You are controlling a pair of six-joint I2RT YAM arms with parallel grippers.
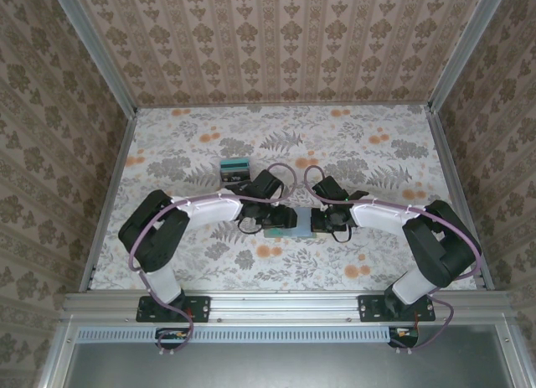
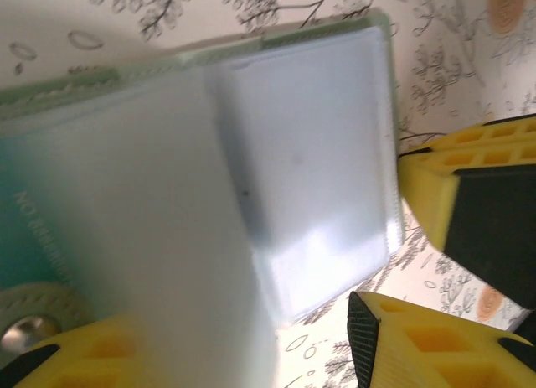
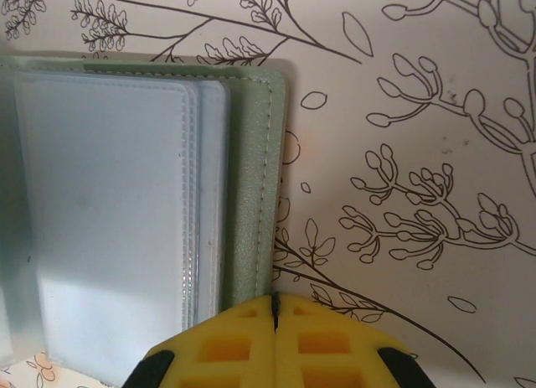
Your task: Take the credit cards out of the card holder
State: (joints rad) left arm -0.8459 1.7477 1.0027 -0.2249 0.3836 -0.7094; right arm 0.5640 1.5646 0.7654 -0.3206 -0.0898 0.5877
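Card holder (image 1: pixel 283 229) lies open, credit cards (image 1: pixel 234 168) stacked beyond it.

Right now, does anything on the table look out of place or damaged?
Nothing looks spilled or damaged. The card holder lies open and flat; a small stack of credit cards sits apart, farther back on the left.

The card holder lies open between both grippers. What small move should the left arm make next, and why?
Probably shift the left gripper toward the teal card and close on its edge. The jaws stand open over the open card holder, while the shut right gripper sits at the holder's green edge, seemingly steadying it.
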